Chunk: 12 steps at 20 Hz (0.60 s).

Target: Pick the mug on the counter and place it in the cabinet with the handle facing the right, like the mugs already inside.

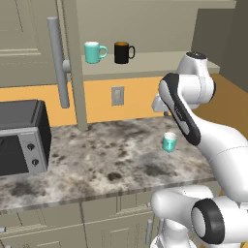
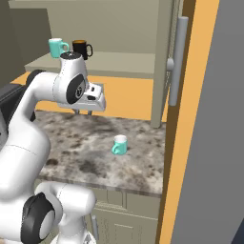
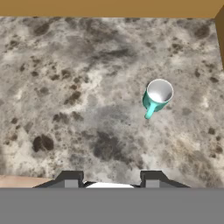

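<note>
The teal mug [image 1: 169,142] [image 2: 119,144] [image 3: 157,97] stands upright on the speckled counter [image 1: 106,155], near its right end. Its handle [image 3: 150,113] points toward the counter's front edge. My gripper [image 2: 83,113] [image 3: 110,178] hangs open above the counter, pointing down, well above the mug and to its left, with nothing between its fingers [image 3: 70,178]. On the open cabinet's shelf [image 1: 155,63] stand a second teal mug [image 1: 94,52] [image 2: 58,46] and a black mug [image 1: 123,52] [image 2: 81,47], both with handles to the right.
The left cabinet door, with its long grey bar [image 1: 58,63], stands open over the counter. The right door's bar [image 2: 177,57] stands out at the right. A dark toaster oven [image 1: 22,138] sits at the counter's left. An outlet [image 1: 117,95] is on the orange wall.
</note>
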Available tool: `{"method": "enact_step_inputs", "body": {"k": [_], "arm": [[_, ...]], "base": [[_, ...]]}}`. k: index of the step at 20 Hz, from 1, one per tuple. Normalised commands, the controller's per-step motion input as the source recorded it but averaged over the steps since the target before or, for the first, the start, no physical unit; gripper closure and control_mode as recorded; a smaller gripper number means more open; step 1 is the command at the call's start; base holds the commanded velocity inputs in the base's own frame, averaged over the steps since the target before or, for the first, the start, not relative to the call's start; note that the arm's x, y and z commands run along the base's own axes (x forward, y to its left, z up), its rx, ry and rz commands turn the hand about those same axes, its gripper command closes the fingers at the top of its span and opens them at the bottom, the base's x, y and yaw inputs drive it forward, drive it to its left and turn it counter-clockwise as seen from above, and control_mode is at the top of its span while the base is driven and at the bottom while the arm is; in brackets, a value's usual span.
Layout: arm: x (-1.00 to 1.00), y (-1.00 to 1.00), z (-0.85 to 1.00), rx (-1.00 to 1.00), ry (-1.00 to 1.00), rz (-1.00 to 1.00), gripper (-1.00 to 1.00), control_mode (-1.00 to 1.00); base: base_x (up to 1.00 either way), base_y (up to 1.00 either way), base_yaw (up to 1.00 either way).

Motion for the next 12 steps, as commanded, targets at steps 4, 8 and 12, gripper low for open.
{"method": "enact_step_inputs", "body": {"k": [4,8,12], "arm": [[-0.09,0.0,0.0,0.0,0.0,0.0,-1.0,-1.0],[-0.24,0.0,-0.2,0.0,0.0,-0.01,-1.0,-1.0],[-0.07,-0.1,-0.35,-0.02,-0.01,0.0,-1.0,-1.0]], "base": [[0.0,0.0,0.0],[0.0,0.0,0.0],[0.0,0.0,0.0]]}}
